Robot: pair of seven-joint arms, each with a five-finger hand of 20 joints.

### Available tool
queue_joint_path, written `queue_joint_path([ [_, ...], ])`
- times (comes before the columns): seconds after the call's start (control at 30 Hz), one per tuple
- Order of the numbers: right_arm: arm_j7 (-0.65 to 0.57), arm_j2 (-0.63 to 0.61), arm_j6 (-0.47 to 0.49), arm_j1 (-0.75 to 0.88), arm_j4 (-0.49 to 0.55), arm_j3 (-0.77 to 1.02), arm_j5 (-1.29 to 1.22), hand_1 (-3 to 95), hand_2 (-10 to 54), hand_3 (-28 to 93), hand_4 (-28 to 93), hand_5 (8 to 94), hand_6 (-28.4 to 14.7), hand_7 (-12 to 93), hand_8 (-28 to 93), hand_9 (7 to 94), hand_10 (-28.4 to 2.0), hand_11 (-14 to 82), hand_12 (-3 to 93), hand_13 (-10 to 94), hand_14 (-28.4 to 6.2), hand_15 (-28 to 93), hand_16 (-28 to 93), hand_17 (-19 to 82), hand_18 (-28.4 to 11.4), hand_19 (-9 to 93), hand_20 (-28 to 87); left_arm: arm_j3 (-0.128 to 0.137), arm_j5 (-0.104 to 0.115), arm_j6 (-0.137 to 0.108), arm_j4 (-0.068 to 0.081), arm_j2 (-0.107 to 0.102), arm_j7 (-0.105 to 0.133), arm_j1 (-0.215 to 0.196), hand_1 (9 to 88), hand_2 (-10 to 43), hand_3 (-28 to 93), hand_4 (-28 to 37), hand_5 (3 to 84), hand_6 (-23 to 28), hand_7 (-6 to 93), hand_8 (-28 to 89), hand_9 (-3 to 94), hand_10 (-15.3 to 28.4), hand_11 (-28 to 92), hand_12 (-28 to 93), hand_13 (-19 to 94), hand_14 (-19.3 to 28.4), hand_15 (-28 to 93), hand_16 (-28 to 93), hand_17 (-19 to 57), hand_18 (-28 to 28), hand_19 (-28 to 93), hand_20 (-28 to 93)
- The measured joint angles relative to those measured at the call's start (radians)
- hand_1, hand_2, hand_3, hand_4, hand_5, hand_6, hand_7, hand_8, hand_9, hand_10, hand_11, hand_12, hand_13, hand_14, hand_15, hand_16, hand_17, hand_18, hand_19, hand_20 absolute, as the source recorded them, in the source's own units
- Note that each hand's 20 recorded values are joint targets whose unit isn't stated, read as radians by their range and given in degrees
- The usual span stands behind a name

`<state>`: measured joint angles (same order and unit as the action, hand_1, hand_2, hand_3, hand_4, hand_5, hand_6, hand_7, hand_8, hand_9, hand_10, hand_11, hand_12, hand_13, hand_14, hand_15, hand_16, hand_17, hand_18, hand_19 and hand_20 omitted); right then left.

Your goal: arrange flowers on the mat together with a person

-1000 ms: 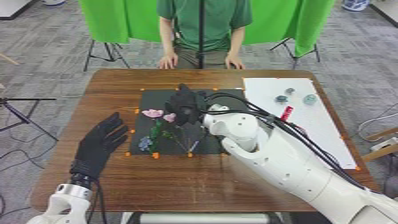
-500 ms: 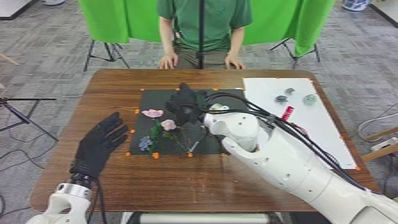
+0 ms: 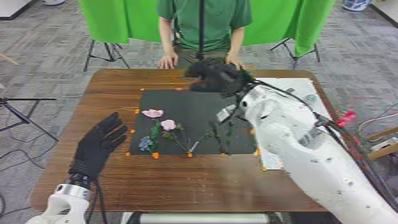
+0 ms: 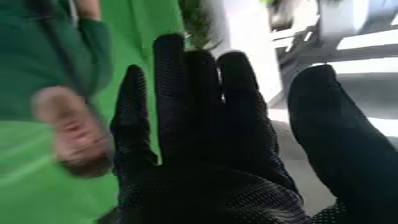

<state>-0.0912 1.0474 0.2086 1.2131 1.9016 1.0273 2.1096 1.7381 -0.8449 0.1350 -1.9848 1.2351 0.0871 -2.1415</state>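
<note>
The black mat (image 3: 200,102) holds a pale pink flower (image 3: 153,113) at its left side. Beside it, slightly nearer the robot, lies a second pink flower (image 3: 168,124), with a blue flower (image 3: 146,143) near the mat's front left corner. My right hand (image 3: 216,75) is raised above the far edge of the mat, apart from the flowers. In the right wrist view my right hand (image 4: 204,175) is open, its fingers straight and holding nothing. My left hand (image 3: 96,142) hovers open at the table's left, beside the mat.
A white sheet (image 3: 275,162) lies on the right side of the table (image 3: 178,185), partly under my right arm. A grey-green flower (image 3: 310,98) is on its far part. A person sits across the table, hands at the far edge, touching no flowers.
The second pink flower first shifted toward the robot and now stays put. My right hand has risen off the mat and swung toward the far right; my left hand has not moved.
</note>
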Motion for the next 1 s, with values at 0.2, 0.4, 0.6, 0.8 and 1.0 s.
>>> queue_joint_path([
  [0.2,-0.025,-0.133,0.106,0.18,0.094,0.298,-0.264,22.6,5.5,86,-25,42.5,-5.3,17,-12,39.8,-14.0,17.8,20.8,35,-11.5,30,17,10,-19.9,48,26,0.018,0.004,-0.008,-0.003,-0.006,0.01,-0.017,24.4,-1.9,70,-28.3,31.0,4.3,18.6,-10,21.9,11.5,24,13,22,14.0,23,-1,-9.6,21.5,44,4],
  [0.4,-0.061,-0.198,0.097,0.426,0.153,0.601,-0.567,18.6,2.4,84,-25,36.9,-4.5,11,-9,35.7,-12.8,8.6,19.3,31,-12.2,12,24,9,-19.6,37,21,0.037,0.007,-0.015,-0.005,-0.01,0.023,-0.028,24.4,-1.9,70,-28.3,31.0,4.2,18.6,-10,21.9,11.6,24,13,22,14.0,22,-1,-9.6,21.5,44,4],
  [0.6,-0.076,-0.158,0.083,0.639,0.19,0.837,-0.842,16.3,0.7,83,-25,37.4,-6.7,9,-8,34.6,-13.2,6.5,19.3,29,-12.6,8,27,7,-20.1,33,21,0.038,0.007,-0.015,-0.004,-0.01,0.025,-0.027,24.3,-1.9,70,-28.3,31.1,4.3,18.6,-10,21.8,11.5,24,13,22,14.0,22,-1,-9.6,21.5,44,4],
  [0.8,-0.082,-0.076,0.061,0.796,0.233,0.937,-1.104,15.8,0.5,82,-24,37.5,-6.8,9,-8,34.9,-13.5,6.9,20.3,29,-12.6,7,29,6,-20.5,33,21,0.044,0.013,-0.014,-0.004,-0.011,0.025,-0.027,24.3,-1.9,70,-28.3,31.0,4.3,18.5,-10,21.8,11.5,24,13,22,14.0,22,-1,-9.6,21.5,44,4],
  [1.0,-0.092,0.016,0.06,0.903,0.285,0.976,-1.132,16.3,0.1,82,-24,38.2,-5.8,10,-8,35.5,-13.9,7.1,20.7,30,-12.9,7,31,5,-21.1,35,22,0.046,0.018,-0.014,-0.003,-0.009,0.027,-0.027,24.3,-1.8,70,-28.3,31.0,4.3,18.6,-10,21.8,11.5,24,13,22,14.0,22,-1,-9.5,21.5,44,4],
])
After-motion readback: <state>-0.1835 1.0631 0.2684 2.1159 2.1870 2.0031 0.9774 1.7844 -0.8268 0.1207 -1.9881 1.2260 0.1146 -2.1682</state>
